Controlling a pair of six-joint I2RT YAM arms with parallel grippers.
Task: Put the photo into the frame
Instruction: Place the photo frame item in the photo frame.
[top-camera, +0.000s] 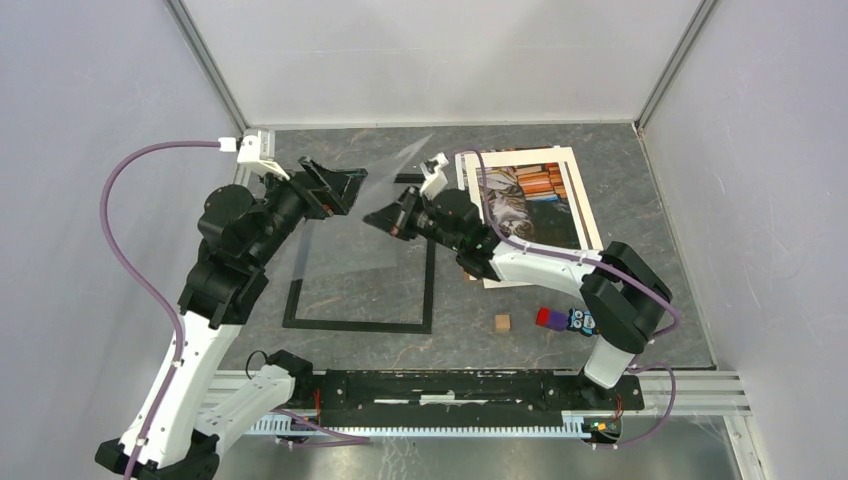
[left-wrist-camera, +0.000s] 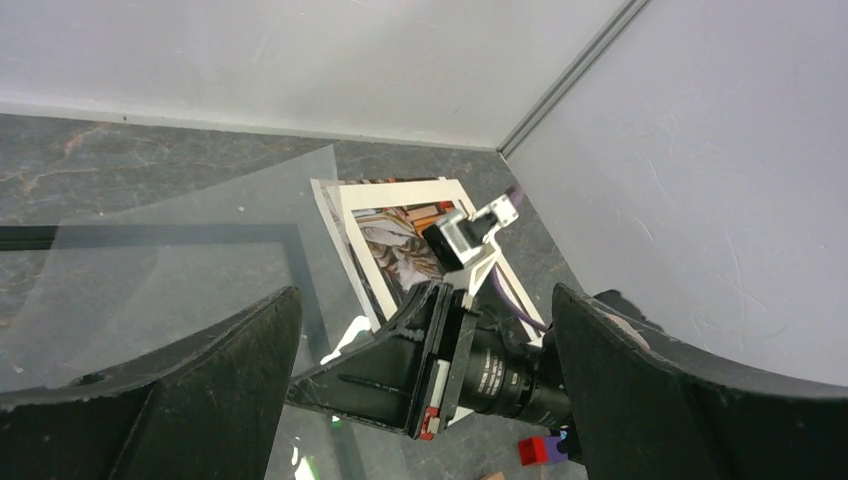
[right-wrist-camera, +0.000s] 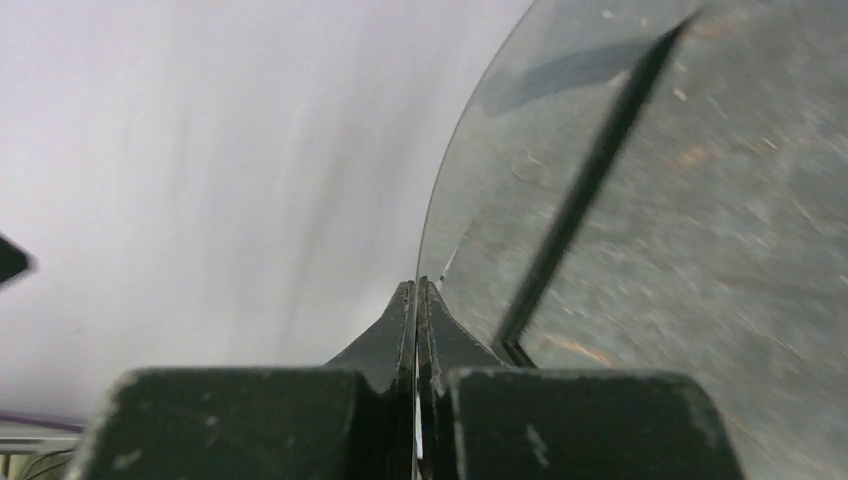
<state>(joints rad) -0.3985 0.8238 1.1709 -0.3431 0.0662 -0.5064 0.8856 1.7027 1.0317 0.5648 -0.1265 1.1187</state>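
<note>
Photo (top-camera: 515, 195) is seen in its white mat (top-camera: 580, 200), lying beside the black frame (top-camera: 360, 325), not yet inserted. A clear sheet (left-wrist-camera: 200, 250) is pinched by the right gripper (right-wrist-camera: 418, 300); the left gripper (top-camera: 347, 188) is spread wide.

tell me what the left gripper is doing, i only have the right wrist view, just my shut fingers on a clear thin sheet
observer: the left gripper is wide open, facing your right gripper at close range
operator: where's the photo
observer: the colour photo in its white mat border lies flat, off to the right of your gripper
operator: and the frame
observer: the thin black rectangular frame lies flat under the clear thin sheet, nothing in it
</note>
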